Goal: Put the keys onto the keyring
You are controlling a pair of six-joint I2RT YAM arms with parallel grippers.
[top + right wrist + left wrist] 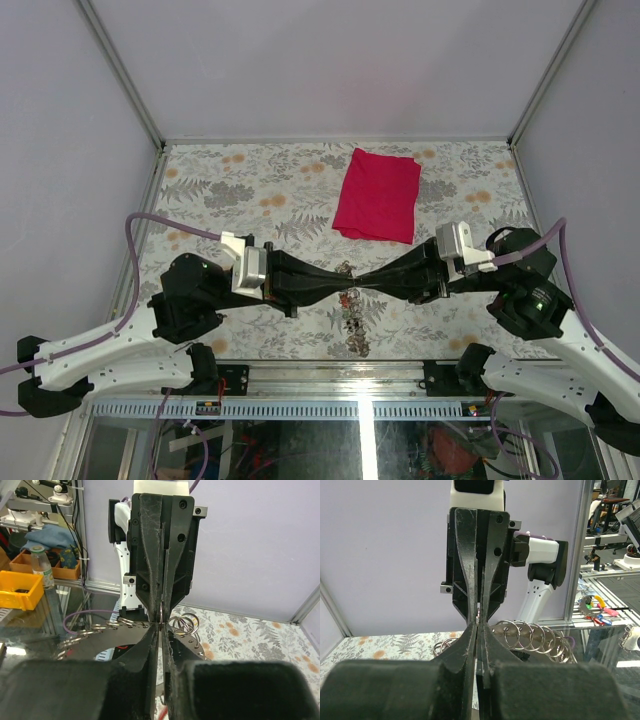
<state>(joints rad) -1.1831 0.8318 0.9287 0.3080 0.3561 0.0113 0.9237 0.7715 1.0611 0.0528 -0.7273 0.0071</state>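
Robotics lab, framed enclosure (pixel 125 75), parts bin (pixel 17 587)

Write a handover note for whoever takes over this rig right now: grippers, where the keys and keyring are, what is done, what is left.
Left gripper: jaws shut, meeting the right gripper tip to tip over the table's middle.
Right gripper: jaws shut at the tips. The part pinched between the two grippers is too small to tell.
Metal rings: a linked bunch held up in the air, just on the near side of the meeting tips. No coloured key heads can be made out.
Red cloth: lies apart, toward the far side.
Done: no key can be confirmed on a ring.
Left: thread the keys, then check each one.
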